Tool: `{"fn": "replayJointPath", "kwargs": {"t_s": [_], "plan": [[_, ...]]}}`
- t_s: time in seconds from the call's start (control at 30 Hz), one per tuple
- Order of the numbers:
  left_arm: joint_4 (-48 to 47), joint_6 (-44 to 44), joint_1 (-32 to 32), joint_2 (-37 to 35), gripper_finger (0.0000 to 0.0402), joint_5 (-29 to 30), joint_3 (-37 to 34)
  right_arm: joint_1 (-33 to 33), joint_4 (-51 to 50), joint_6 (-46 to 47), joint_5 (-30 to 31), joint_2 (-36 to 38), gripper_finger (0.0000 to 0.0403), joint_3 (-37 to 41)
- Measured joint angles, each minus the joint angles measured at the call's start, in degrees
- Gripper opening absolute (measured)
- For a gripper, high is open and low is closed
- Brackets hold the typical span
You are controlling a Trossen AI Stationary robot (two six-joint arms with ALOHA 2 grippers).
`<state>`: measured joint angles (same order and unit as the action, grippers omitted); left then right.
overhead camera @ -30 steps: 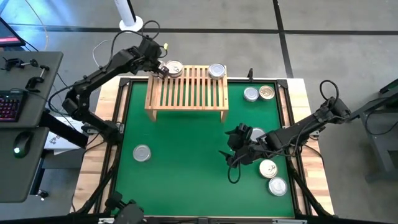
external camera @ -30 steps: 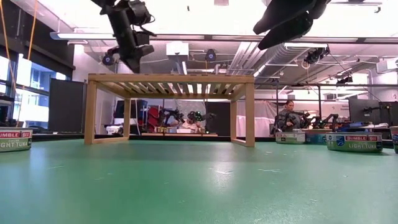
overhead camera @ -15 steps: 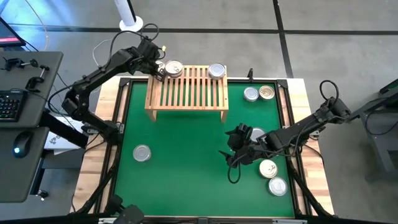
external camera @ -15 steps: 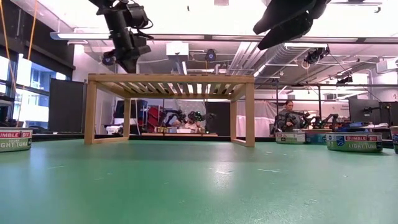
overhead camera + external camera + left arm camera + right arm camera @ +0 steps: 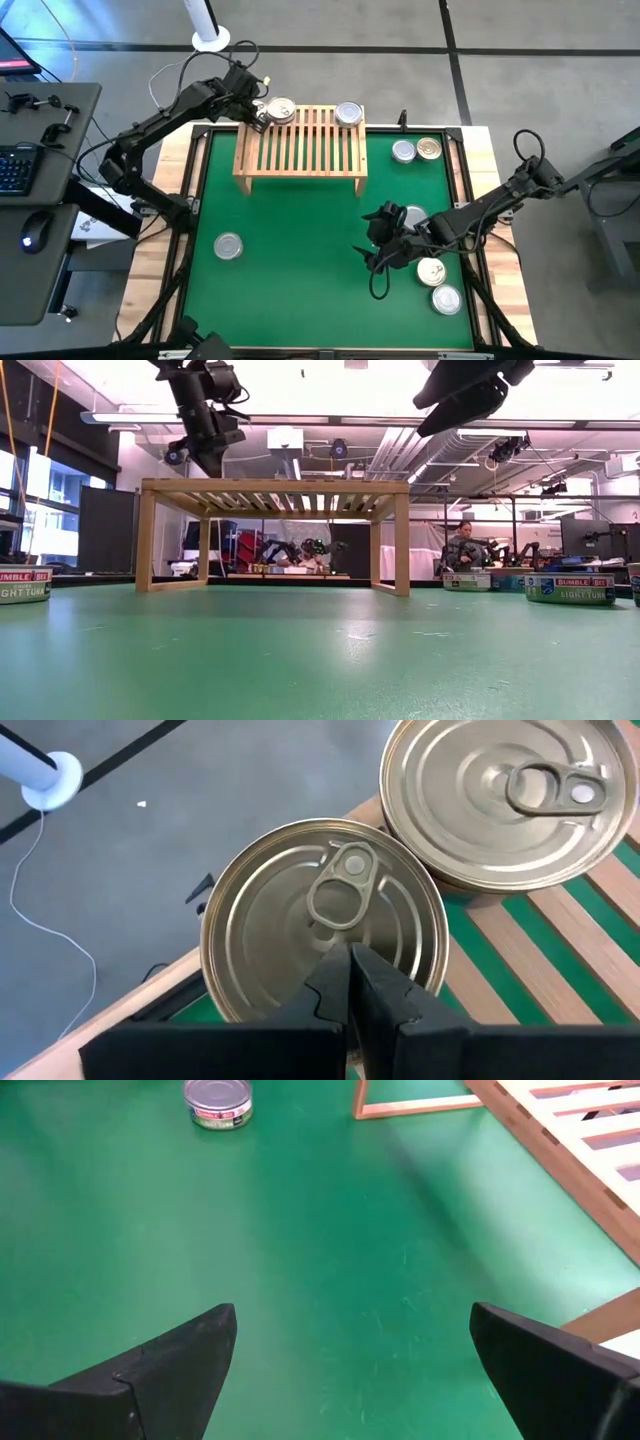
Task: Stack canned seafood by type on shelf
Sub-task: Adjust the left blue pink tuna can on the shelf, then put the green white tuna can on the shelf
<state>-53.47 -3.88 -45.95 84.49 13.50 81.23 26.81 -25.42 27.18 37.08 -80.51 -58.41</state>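
- Up on the shelf (image 5: 300,140), two gold-lidded tins are sitting touching each other at its far left corner; one gold tin (image 5: 322,922) is lying right at the shelf's edge and the second gold tin (image 5: 505,795) is resting just beside it on the slats.
- A silver tin (image 5: 348,113) is sitting at the shelf's far right corner, well apart from the gold pair.
- The left gripper (image 5: 350,982) is hovering over the first gold tin at that far left corner, its fingers pressed together with nothing between them.
- Right of the shelf, a silver-lidded tin (image 5: 403,151) and a gold-lidded one (image 5: 429,148) are lying side by side on the green mat (image 5: 300,250).
- Nearer than the shelf on the left, a lone silver tin (image 5: 228,245) is resting on the mat.
- The right gripper (image 5: 385,240) is hanging above the mat nearer than the shelf's right leg, its fingers (image 5: 165,1360) spread wide and empty.
- Just beside that gripper, two more tins (image 5: 437,285) are lying close together near the mat's right edge.
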Motion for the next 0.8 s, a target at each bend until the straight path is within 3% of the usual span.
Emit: {"fn": "replayJointPath", "kwargs": {"t_s": [0.23, 0.4, 0.53, 0.63, 0.7, 0.8], "plan": [[-0.6, 0.0, 0.5, -5.6, 0.0000, 0.4, 0.0, 1.4, 8.7, -0.6, 5.4, 0.0, 0.0397, 6.4], [-2.0, 1.6, 5.3, -11.7, 0.0000, 0.6, 0.0, 2.3, 19.5, -0.2, 4.5, 0.0, 0.0397, 13.8], [-3.7, 0.2, 14.9, -16.0, 0.0000, 0.6, 0.0, 5.1, 26.6, -4.2, 4.5, 0.0, 0.0397, 16.2], [-2.9, -2.2, 25.1, -18.7, 0.0000, 2.2, -1.3, 7.9, 25.4, -6.2, 6.3, 0.0, 0.0397, 14.8], [-1.3, -4.6, 32.6, -20.3, 0.0000, 4.8, -4.1, 9.7, 20.9, -4.9, 7.7, 0.0, 0.0397, 12.4], [1.8, -9.3, 43.4, -21.8, 0.0000, 9.8, -9.0, 11.3, 3.4, 4.0, 8.3, 0.0, 0.0397, 6.8]]}}
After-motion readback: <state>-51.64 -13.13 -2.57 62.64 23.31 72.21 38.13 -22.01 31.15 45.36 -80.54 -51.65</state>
